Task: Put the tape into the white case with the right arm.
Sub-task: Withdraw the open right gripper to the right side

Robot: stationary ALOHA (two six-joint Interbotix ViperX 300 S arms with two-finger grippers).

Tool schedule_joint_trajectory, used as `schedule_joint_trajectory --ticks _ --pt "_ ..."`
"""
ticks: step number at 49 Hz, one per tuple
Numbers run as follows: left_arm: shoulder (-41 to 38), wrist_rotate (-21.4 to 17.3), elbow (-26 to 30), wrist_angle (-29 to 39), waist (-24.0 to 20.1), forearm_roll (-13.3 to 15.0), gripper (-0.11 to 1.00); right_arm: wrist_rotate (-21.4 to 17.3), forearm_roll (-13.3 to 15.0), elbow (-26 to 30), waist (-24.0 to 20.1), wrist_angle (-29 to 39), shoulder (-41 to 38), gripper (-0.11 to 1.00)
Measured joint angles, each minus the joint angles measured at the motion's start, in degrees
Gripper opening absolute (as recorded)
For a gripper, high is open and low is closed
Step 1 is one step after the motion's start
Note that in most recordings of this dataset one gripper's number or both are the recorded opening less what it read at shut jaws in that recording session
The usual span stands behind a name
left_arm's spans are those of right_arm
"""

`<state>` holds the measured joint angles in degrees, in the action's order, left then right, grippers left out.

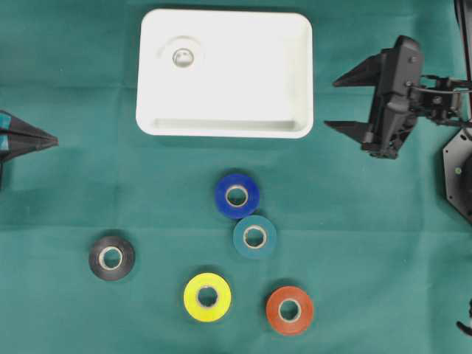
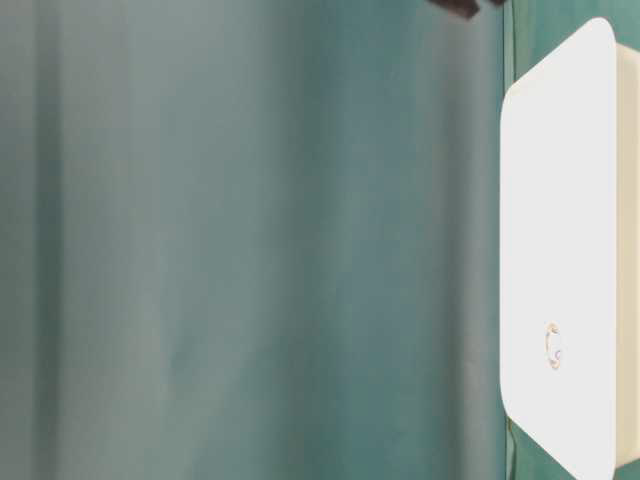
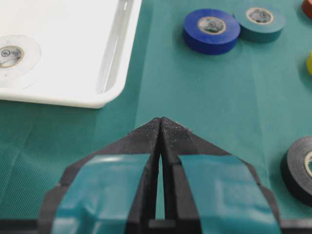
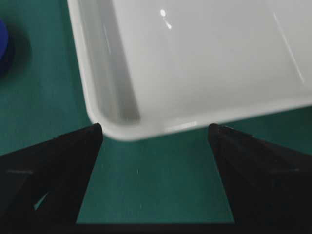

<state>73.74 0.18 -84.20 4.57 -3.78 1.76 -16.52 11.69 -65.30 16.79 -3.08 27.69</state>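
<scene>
The white case [image 1: 243, 81] lies at the top centre of the green cloth, with one white tape roll [image 1: 183, 57] in its far left corner. Below it lie loose tape rolls: blue [image 1: 237, 195], teal [image 1: 254, 237], black [image 1: 111, 257], yellow [image 1: 207, 297] and red [image 1: 290, 310]. My right gripper [image 1: 332, 103] hovers just right of the case, open and empty. In the right wrist view its fingers frame the case's corner [image 4: 117, 129], gripper [image 4: 155, 127]. My left gripper [image 1: 53, 139] rests at the left edge, shut [image 3: 161, 120] on nothing.
The left wrist view shows the case rim [image 3: 112, 87], the white roll [image 3: 12, 53], the blue roll [image 3: 211, 30] and the teal roll [image 3: 259, 19]. A black arm base [image 1: 459, 173] stands at the right edge. The table-level view shows the case [image 2: 560, 200] lying flat.
</scene>
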Motion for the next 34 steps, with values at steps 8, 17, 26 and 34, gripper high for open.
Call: schedule_joint_trajectory --ticks 8,17,26,34 --pt "0.0 0.0 0.0 0.0 0.0 0.0 0.0 0.0 0.0 -1.8 -1.1 0.0 1.8 0.67" --pt "0.0 0.1 0.0 0.1 0.0 -0.1 0.0 0.0 0.3 -2.6 -6.3 0.4 2.4 0.67" --pt "0.0 0.1 0.0 0.0 0.0 -0.1 0.0 0.0 0.4 -3.1 -12.7 2.0 2.5 0.67" --pt "0.0 0.1 0.1 0.0 0.0 -0.1 0.0 0.0 0.4 -3.1 -16.5 3.5 2.5 0.67"
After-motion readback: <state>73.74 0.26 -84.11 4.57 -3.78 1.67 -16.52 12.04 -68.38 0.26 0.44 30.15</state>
